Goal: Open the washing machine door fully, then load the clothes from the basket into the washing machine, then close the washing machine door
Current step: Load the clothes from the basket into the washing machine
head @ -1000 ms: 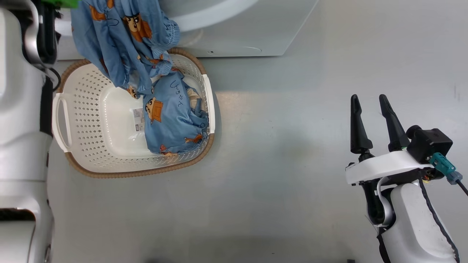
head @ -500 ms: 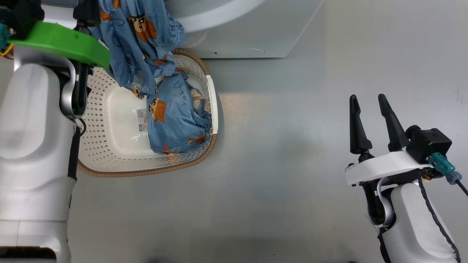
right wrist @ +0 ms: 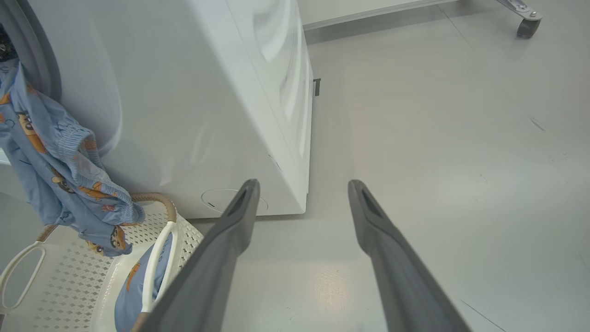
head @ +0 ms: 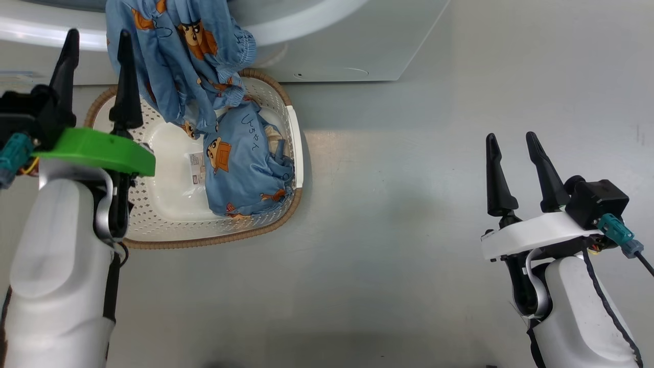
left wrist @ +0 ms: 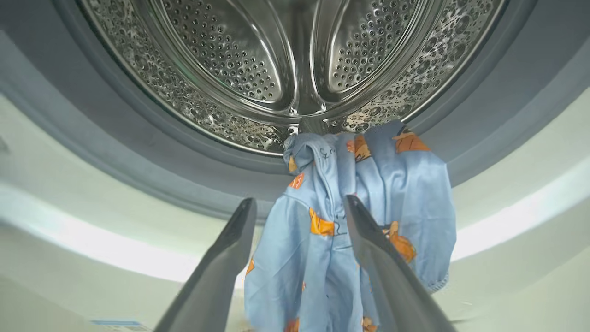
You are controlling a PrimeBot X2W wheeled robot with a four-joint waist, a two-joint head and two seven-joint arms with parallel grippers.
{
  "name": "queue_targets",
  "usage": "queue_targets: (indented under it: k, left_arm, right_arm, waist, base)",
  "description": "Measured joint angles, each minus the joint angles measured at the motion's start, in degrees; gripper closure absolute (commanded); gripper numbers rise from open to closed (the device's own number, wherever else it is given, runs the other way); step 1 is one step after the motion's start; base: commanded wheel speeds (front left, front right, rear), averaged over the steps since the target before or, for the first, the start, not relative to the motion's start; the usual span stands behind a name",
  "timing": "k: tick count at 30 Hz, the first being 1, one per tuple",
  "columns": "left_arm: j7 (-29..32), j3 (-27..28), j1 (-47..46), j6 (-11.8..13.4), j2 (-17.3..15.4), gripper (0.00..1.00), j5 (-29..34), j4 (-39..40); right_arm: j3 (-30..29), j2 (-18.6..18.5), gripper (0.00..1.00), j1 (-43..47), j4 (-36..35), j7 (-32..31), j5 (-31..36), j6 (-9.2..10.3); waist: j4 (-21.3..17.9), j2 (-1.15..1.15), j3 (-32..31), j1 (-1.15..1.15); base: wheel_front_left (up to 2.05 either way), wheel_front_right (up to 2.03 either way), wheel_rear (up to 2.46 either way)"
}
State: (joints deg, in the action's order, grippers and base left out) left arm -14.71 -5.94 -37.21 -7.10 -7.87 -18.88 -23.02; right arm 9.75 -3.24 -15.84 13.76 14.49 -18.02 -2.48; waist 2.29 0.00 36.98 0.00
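Observation:
One of the clothes [head: 179,51], light blue with orange figures, hangs from the washing machine [head: 357,46] mouth down over the basket [head: 204,240]. In the left wrist view it drapes over the grey rubber ring [left wrist: 138,152] below the steel drum [left wrist: 295,60]. A second garment [head: 245,168] lies bunched in the basket's right half. My left gripper [head: 97,38] stands open and empty just left of the hanging garment [left wrist: 405,193]. My right gripper [head: 511,138] is open over bare floor far to the right. The washing machine door is out of view.
The grey floor [head: 388,230] spreads between the basket and my right arm. A round hatch [right wrist: 226,198] sits low on the washer's front, and the basket's handle [right wrist: 159,258] lies below it. A caster wheel [right wrist: 525,27] stands far off.
My left arm has drawn back from the washer's mouth, bringing its open fingers into the head view. The garment stays draped over the lip. The right arm is still.

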Motion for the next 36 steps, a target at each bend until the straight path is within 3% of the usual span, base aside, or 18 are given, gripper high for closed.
queue_targets:
  k: [11,36]
  left_arm:
    - [0.0,2.5,9.0,0.1,1.2,0.00,0.8,3.0]
    - [0.0,5.7,18.9,0.4,3.2,0.00,3.8,5.5]
  right_arm:
    - [0.2,0.0,0.00,0.0,0.2,0.0,0.1,-0.43]
    - [0.5,0.0,0.00,-0.1,0.7,0.0,0.2,-0.51]
  waist:
    - [0.1,0.00,0.2,0.00]
    - [0.0,0.00,1.0,0.00]
  base:
    - [0.00,0.00,0.00]
    - [0.00,0.00,0.00]
